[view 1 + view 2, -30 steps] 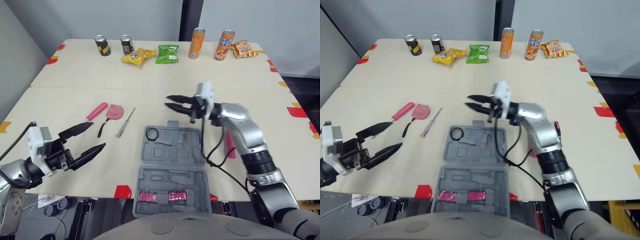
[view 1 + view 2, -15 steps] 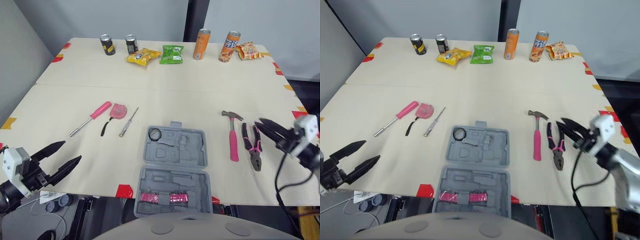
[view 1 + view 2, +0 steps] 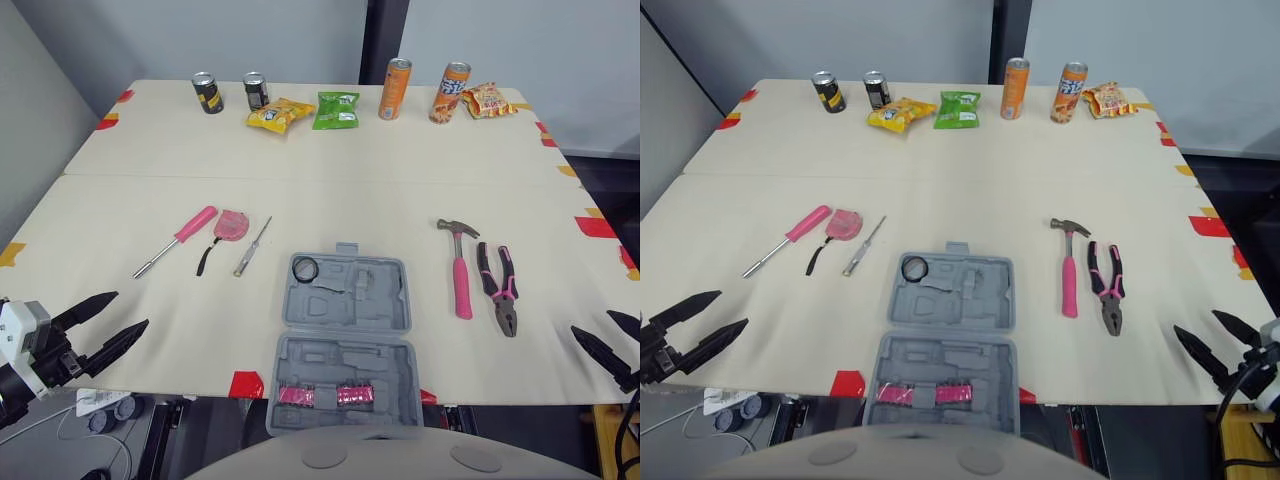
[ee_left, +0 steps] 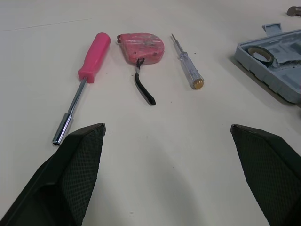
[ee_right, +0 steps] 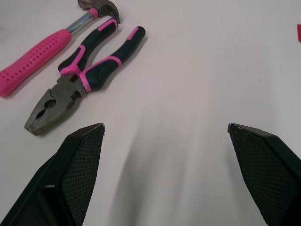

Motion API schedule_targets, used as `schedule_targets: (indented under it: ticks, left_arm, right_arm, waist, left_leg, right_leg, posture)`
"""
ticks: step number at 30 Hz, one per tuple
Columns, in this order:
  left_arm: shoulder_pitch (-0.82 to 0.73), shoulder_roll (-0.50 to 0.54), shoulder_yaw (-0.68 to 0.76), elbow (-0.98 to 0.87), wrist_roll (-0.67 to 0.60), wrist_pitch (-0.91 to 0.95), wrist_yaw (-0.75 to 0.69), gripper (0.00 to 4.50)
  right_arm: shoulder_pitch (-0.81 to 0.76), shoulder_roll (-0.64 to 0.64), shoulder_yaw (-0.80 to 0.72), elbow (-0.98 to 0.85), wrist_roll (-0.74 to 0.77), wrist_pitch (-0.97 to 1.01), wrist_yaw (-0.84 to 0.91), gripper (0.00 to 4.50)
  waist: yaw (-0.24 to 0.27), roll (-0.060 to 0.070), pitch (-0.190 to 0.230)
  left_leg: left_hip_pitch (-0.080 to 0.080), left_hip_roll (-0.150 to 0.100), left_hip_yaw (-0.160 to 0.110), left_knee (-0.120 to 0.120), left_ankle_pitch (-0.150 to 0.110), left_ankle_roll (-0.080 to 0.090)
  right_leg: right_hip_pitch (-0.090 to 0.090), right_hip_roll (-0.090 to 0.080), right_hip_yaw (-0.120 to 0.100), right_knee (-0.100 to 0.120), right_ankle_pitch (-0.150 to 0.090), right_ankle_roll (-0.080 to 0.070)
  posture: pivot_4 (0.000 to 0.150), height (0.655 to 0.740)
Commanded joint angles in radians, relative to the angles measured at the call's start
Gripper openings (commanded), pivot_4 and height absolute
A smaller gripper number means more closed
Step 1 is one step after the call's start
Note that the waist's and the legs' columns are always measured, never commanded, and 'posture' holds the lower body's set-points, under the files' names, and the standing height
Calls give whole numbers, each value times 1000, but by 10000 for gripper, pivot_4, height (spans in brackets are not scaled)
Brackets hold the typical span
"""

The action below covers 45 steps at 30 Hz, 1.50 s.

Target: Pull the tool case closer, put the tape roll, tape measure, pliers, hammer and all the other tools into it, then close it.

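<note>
Table [image 3: 350, 170] at the loading step, as we read it. The tool case [image 3: 350, 360] lies open and flat at the middle of the near edge, so we judge the pull done and the closing not yet due.

Its far half holds the tape roll [image 3: 306, 268] in the far left corner, and its near half carries a pink strip [image 3: 318, 395] along the near side. We see nothing in the other recesses.

The left jaws hang over the near left corner of the table, spread wide and holding nothing. The right jaws hang at the near right corner, equally wide and empty.

The hammer [image 3: 461, 285] lies toward the right edge with its head to the far side. The pliers [image 3: 499, 290] lie just beside it on the right, apart from it.

Toward the left edge, well apart from the case, lie the pink-handled driver [image 3: 176, 241], the tape measure [image 3: 232, 223] and the small screwdriver [image 3: 251, 246].

We judge that the next move is a reach for a flat-lying tool, perhaps the right jaws to the pliers. This calls for a descent from above, with the jaws set across the handles.
</note>
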Motion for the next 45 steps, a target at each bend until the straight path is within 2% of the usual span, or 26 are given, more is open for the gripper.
schedule_targets:
  ticks: [1,10,18,26,29,32,36,40,45]
  left_arm:
    - [-16,24,6,43,11,-25,-19,45000]
    - [-57,36,-6,67,18,-30,-26,45000]
    - [-72,-12,-41,-55,13,-9,55,45000]
    - [-62,-8,-72,-162,43,32,140,45000]
    - [-67,-22,-96,-207,56,69,194,45000]
    - [-104,-79,-154,-274,102,129,351,45000]
    - [-155,-136,-198,-361,101,243,509,45000]
    - [-221,-158,-235,-382,133,333,627,45000]
    - [-288,-157,-291,-381,177,391,693,45000]
  right_arm:
    - [15,3,-34,-23,28,-17,-11,44768]
    - [12,21,-16,-136,48,37,-70,44768]
    - [-36,8,-2,-220,82,92,-88,44768]
    - [-97,2,52,-352,109,169,-77,44768]
    - [-115,0,85,-435,144,217,-71,44768]
    - [-161,4,160,-572,148,232,-80,44768]
    - [-205,-19,227,-667,196,289,-47,44768]
    - [-270,-54,295,-669,162,232,51,44768]
    - [-366,-102,337,-581,130,194,141,44768]
  waist:
    - [-3,0,0]
    - [-4,1,0]
    - [-5,1,0]
    - [-3,1,0]
    - [0,1,0]
    - [1,3,0]
    - [10,2,0]
    - [15,1,0]
    - [17,1,0]
  left_leg:
    - [0,0,0,0,0,0]
    - [0,3,-1,0,0,1]
    - [0,4,-2,1,0,1]
    - [0,3,-2,1,0,1]
    - [-1,3,-2,1,0,1]
    - [0,3,-2,1,0,0]
    - [-2,2,-3,2,0,0]
    - [-4,-1,-5,3,0,0]
    - [-4,-2,-5,3,0,0]
  right_leg:
    - [0,0,0,0,0,0]
    - [1,-1,-2,0,0,0]
    - [1,0,-2,0,0,0]
    - [2,0,-3,0,0,0]
    - [2,0,-3,-1,0,0]
    - [2,0,-2,0,0,0]
    - [2,2,-3,0,0,0]
    - [2,3,-4,0,0,0]
    - [3,4,-4,1,1,1]
  posture:
    - [1500,7400]
    - [1500,7400]
    - [1500,7400]
    - [1500,7400]
    - [1500,7400]
    - [1500,7400]
    - [1500,7400]
    - [1500,7400]
    - [1500,7400]
